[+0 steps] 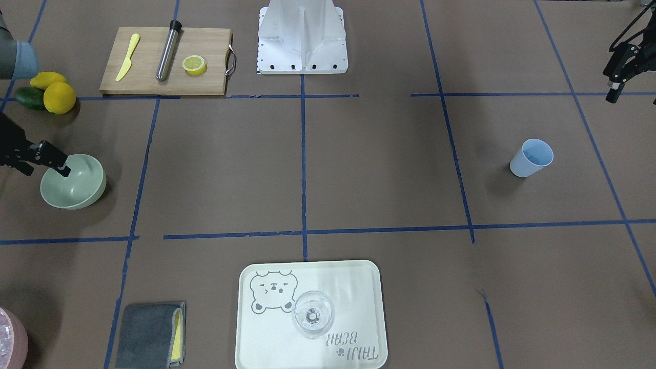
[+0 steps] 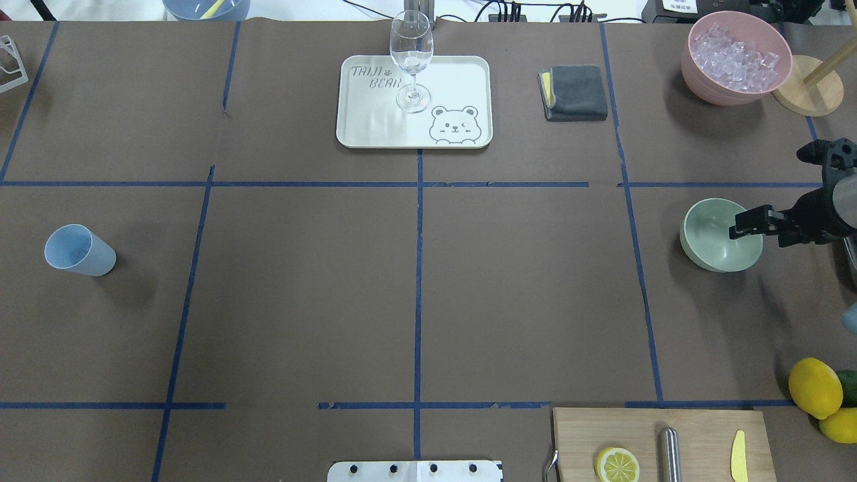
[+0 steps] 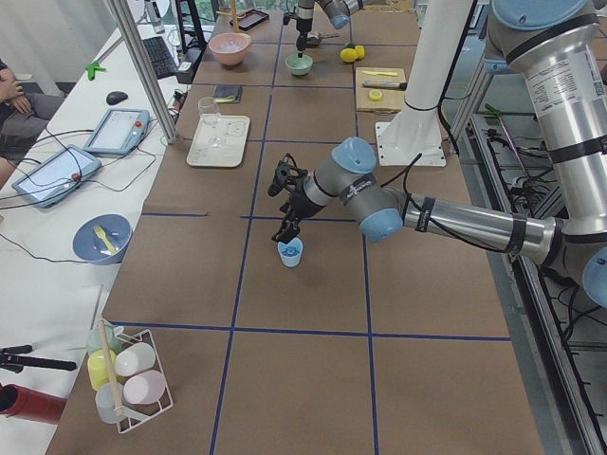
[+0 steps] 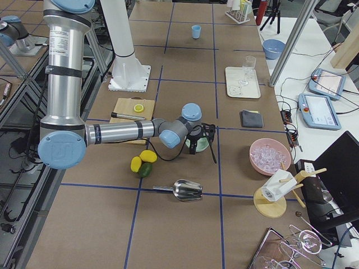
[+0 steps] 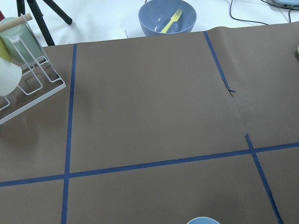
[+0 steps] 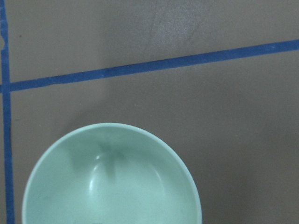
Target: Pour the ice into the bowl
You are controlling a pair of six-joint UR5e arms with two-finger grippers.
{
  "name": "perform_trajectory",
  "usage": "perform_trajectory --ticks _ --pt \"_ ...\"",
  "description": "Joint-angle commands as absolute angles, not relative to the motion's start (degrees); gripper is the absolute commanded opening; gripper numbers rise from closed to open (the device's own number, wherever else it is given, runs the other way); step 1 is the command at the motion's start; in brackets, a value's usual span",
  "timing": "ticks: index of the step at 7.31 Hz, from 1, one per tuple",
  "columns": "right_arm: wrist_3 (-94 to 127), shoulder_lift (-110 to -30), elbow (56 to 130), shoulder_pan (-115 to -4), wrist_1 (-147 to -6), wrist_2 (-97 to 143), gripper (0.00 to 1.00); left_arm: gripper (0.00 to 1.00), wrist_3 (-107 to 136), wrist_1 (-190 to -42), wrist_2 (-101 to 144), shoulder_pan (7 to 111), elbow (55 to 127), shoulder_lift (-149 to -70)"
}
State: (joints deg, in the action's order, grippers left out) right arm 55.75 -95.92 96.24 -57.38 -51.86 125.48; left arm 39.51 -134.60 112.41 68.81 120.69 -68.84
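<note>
Far left of the bench (image 2: 301, 301): light blue cup (image 2: 79, 250), upright, alone in its taped square. Inside looks faintly mottled in the front view; cannot tell whether the ice is in it. The left end effector (image 3: 283, 233) hangs above the bench near the cup, not touching it. Released, holding nothing. Its wrist view catches only the cup's rim at the bottom edge.

Centre, far edge: cream bear-print tray (image 2: 375, 120) with an upright, empty-looking wine glass (image 2: 411, 53) standing on it. Right of the tray, a folded grey cloth (image 2: 576, 90) with a yellow edge.

Near edge, right of centre: wooden cutting board (image 2: 602, 428) carrying a lemon slice (image 2: 617, 464), a steel muddler (image 2: 668, 455) and a yellow knife (image 2: 738, 456), side by side and apart.

Right side: sage-green bowl (image 2: 706, 237), upright on the bench, inside bare. The right end effector (image 1: 45, 168) hangs over its rim. Fingers look spread apart, released, holding nothing; one finger shows over the bowl's inside, and contact cannot be judged.

Beyond the bowl, pink container (image 2: 710, 90) full of ice-like cubes, with a wooden stand (image 2: 807, 94) just beside it. Two lemons (image 2: 815, 387) and a dark green fruit (image 2: 849, 387) are bunched at the near right. A metal scoop (image 4: 188, 190) lies on the bench at the right end.
</note>
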Motion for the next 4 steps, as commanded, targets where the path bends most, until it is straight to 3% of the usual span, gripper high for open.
perform_trajectory --ticks 1,2,3,4 --pt "56.4 -96.5 91.1 -56.8 -46.4 125.2 1.0 1.0 41.0 -135.1 111.9 66.3 120.7 -68.8" --pt "56.4 -95.9 91.0 -56.5 -46.4 125.0 0.99 1.0 41.0 -135.2 111.9 65.8 120.8 -68.8" --pt "56.5 -95.6 91.0 -56.4 -46.4 125.1 0.73 1.0 41.0 -135.7 111.9 65.7 120.7 -68.7" --pt "56.5 -94.6 91.0 -56.4 -46.6 125.3 0.17 1.0 41.0 -135.7 111.9 65.2 120.6 -68.6"
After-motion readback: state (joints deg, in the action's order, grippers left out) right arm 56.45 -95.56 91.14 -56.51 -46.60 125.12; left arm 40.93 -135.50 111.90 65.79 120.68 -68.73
